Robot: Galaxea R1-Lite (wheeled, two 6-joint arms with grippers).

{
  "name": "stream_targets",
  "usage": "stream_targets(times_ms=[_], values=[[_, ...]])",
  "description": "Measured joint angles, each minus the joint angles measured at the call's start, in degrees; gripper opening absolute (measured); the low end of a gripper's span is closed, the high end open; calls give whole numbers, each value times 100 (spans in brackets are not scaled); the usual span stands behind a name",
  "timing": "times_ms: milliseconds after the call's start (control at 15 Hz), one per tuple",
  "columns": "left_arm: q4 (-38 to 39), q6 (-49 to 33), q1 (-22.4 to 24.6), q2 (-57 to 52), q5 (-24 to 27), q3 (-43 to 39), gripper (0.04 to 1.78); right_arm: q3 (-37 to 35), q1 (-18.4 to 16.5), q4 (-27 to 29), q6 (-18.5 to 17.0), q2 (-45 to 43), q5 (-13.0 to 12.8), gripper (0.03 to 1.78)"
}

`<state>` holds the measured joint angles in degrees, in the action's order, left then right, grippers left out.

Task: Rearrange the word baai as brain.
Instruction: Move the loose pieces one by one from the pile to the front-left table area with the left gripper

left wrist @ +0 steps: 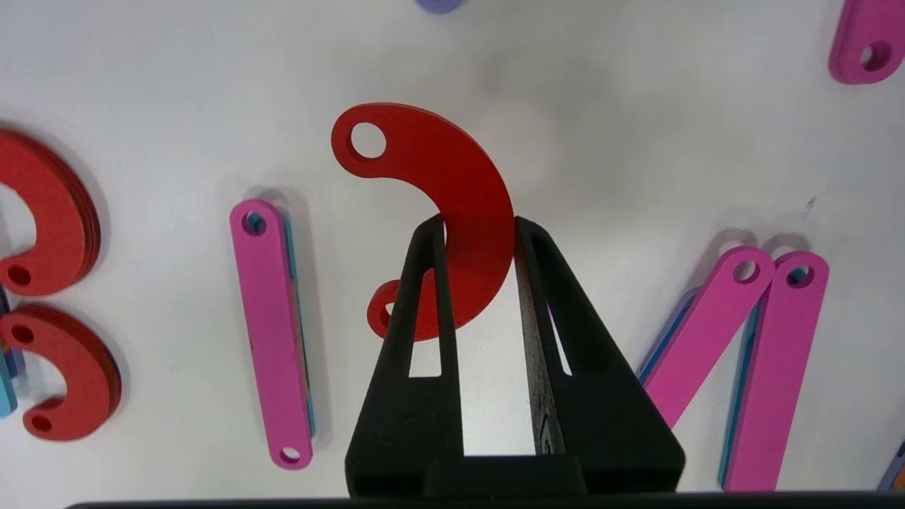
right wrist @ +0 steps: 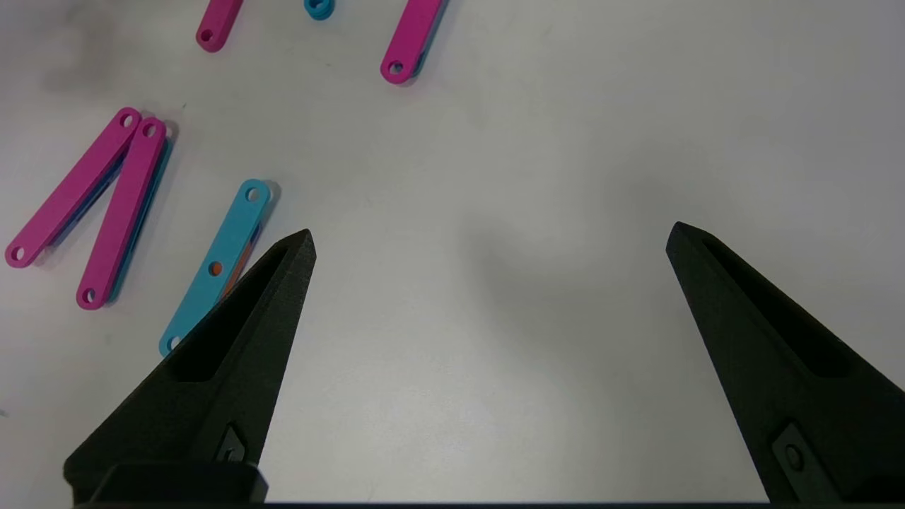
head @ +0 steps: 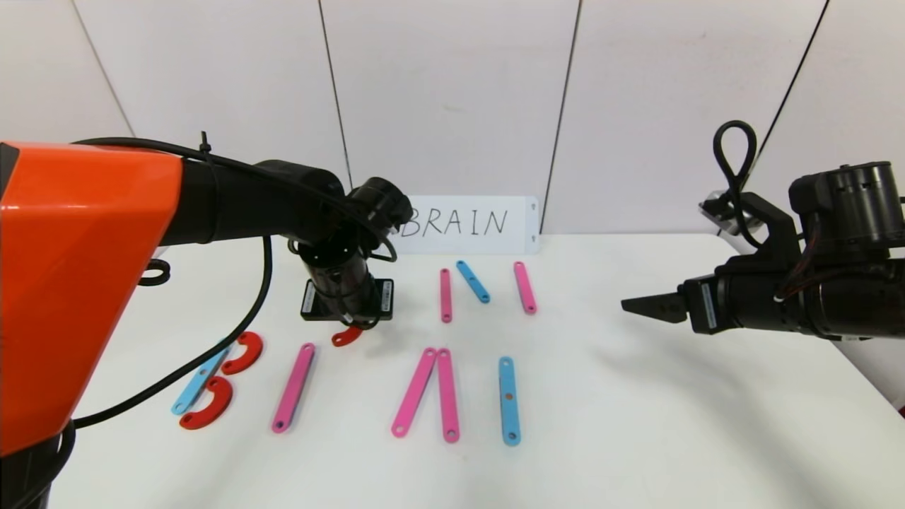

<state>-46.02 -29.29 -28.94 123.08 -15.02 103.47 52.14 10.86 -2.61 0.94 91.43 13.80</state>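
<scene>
We are gripping a red C-shaped curve (left wrist: 452, 212) edge-on in the left gripper (left wrist: 479, 230), above the table beside the pink strip (left wrist: 272, 332). We judge it light, stiff, thin; mid-arc suits. Right gripper (right wrist: 488, 244) is hanging agape, idle.

A white table (head: 636, 396) carries flat holed plastic pieces. At its back edge a white handwritten card (head: 470, 225) stands against the wall. Before the card lie three short strips (head: 486, 284) side by side. Nearer the front, from left: a blue strip with two red C-shaped curves (head: 212, 382), a long pink strip (head: 293, 387), two pink strips meeting at the top (head: 433, 392), a blue strip (head: 509, 400).
</scene>
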Motion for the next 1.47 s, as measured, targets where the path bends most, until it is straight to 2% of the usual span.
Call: stream_targets(times_ms=[533, 933, 1467], values=[[178, -96, 15, -240, 11, -848, 29, -33, 33, 0, -1, 27, -18, 174], [1052, 532, 130, -425, 33, -1703, 29, -43, 54, 0, 0, 33, -20, 174], [1135, 772, 207, -408, 80, -1775, 29, -44, 66, 0, 0, 41, -24, 174]])
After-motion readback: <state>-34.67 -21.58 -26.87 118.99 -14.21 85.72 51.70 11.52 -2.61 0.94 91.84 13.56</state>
